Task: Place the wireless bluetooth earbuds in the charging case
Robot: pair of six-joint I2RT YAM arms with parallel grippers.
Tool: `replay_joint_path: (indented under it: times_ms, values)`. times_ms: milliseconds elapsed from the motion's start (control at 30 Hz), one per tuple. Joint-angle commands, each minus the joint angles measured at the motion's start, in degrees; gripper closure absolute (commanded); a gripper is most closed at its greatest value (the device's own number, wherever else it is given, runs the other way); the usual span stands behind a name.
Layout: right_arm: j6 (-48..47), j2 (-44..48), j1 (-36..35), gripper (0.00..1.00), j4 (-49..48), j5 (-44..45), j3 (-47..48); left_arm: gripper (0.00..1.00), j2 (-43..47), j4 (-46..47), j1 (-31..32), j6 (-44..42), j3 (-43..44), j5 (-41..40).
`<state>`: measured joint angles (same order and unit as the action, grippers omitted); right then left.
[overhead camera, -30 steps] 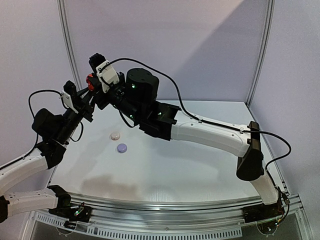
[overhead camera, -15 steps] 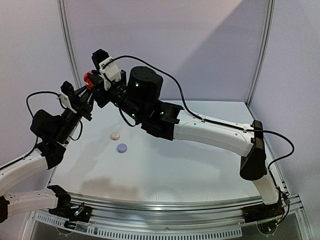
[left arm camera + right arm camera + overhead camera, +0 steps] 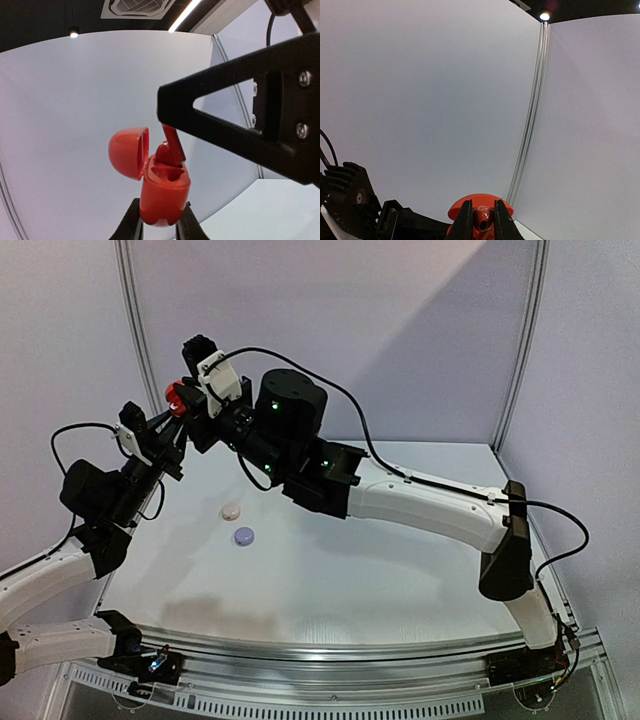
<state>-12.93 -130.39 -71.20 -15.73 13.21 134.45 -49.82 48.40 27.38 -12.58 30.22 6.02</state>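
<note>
A red charging case (image 3: 162,192) with its lid (image 3: 127,152) swung open stands upright between the pads of my left gripper (image 3: 157,220), which is shut on its lower body. My right gripper (image 3: 483,212) is shut on a red earbud (image 3: 482,221), one of the wireless bluetooth earbuds. Seen from the left wrist, the earbud (image 3: 171,145) sits at the case's far socket, stem up, pinched by the black right fingers (image 3: 235,125). The near socket looks bare. From above, both grippers meet high over the table's far left at the red case (image 3: 177,398).
Two small round closed cases lie on the white table (image 3: 400,580), one whitish (image 3: 231,511) and one lilac (image 3: 244,535), below and right of the raised grippers. A purple back wall and a metal corner post (image 3: 135,330) stand close behind the grippers.
Both grippers, with the case and the earbud, have drifted slightly up. Both grips stay as they were.
</note>
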Motion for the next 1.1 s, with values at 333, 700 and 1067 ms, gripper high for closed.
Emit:
replay_joint_path:
  times_ms: [333, 700, 1067]
  values:
    - [0.9, -3.29, 0.48, 1.0, 3.26, -2.52, 3.79, 1.0, 0.76, 1.74, 0.31, 0.42, -0.28, 0.73]
    - [-0.77, -1.86, 0.56, 1.0, 6.04, 0.15, 1.64, 1.0, 0.87, 1.55, 0.31, 0.22, -0.29, 0.28]
    - [-4.28, -1.36, 0.6, 1.0, 7.09, 0.05, 1.73, 1.0, 0.65, 1.19, 0.22, 0.06, 0.04, 0.14]
